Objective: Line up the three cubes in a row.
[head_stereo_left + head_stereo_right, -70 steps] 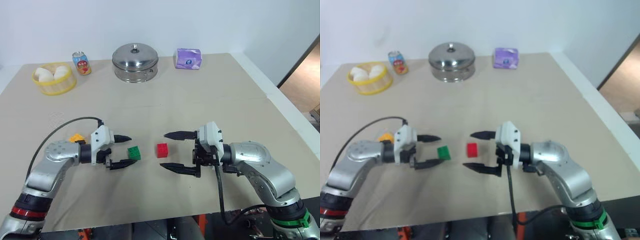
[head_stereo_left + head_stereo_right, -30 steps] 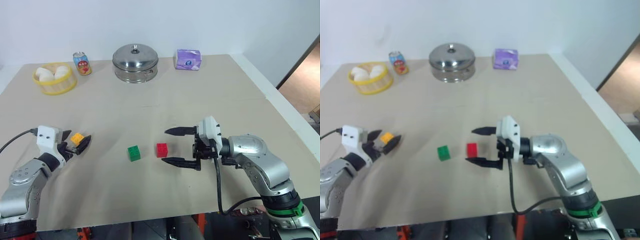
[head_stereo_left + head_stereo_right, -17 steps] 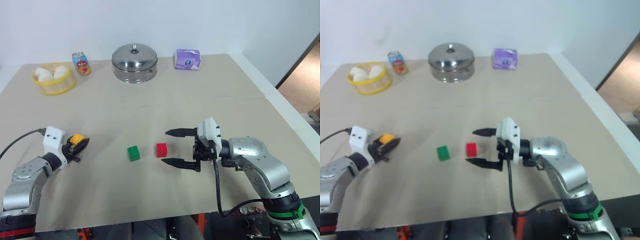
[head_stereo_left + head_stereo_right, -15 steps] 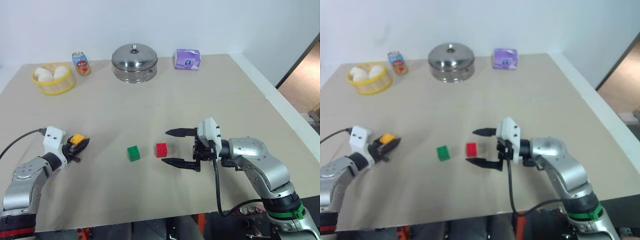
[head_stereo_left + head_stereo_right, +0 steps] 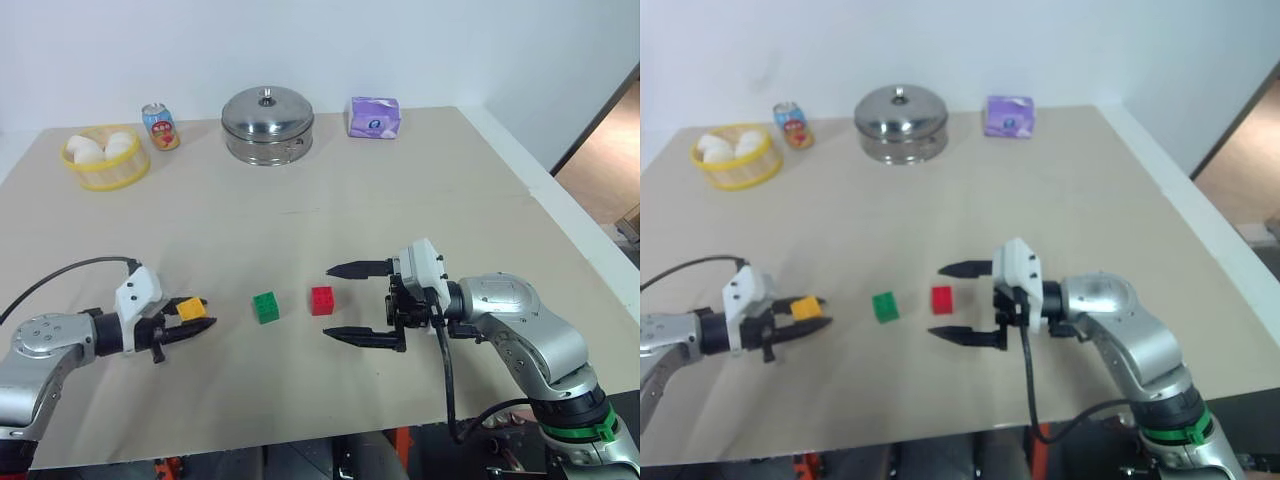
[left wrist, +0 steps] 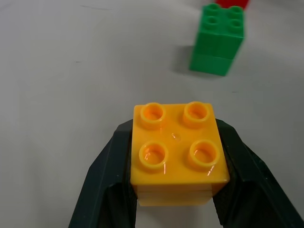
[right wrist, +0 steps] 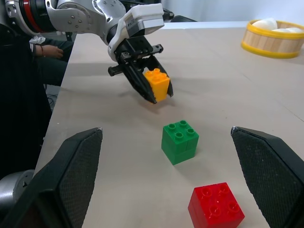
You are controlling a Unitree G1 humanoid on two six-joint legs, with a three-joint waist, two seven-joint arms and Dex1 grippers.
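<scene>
The left gripper (image 5: 190, 322) is clamped on the yellow-orange cube (image 5: 190, 309) and it has swung in toward the middle of the table (image 5: 400, 190) — a second ago it was way out at the left edge with its fingers already closed on that block, and now the fingers (image 6: 111, 161) are still pinched tight on both sides, studs facing up, the cube carried off the surface and pointed straight at the other two. Ahead of it sits the green cube (image 5: 265, 306), and just beyond that the red cube (image 5: 322, 300), the pair close side by side with a small gap between them, both resting on the tabletop where they were before. Over on the other side the right gripper (image 5: 355, 302) hangs wide open, one finger above and one below, empty, mouth facing the red cube, parked where it was. So here is what that means: two cubes already make the start of a row, and the third is now in hand and on its way. My read is that the remaining job is to set the yellow-orange one down to the left of the green, in line with the pair; the risk is bumping the green cube on the way in
</scene>
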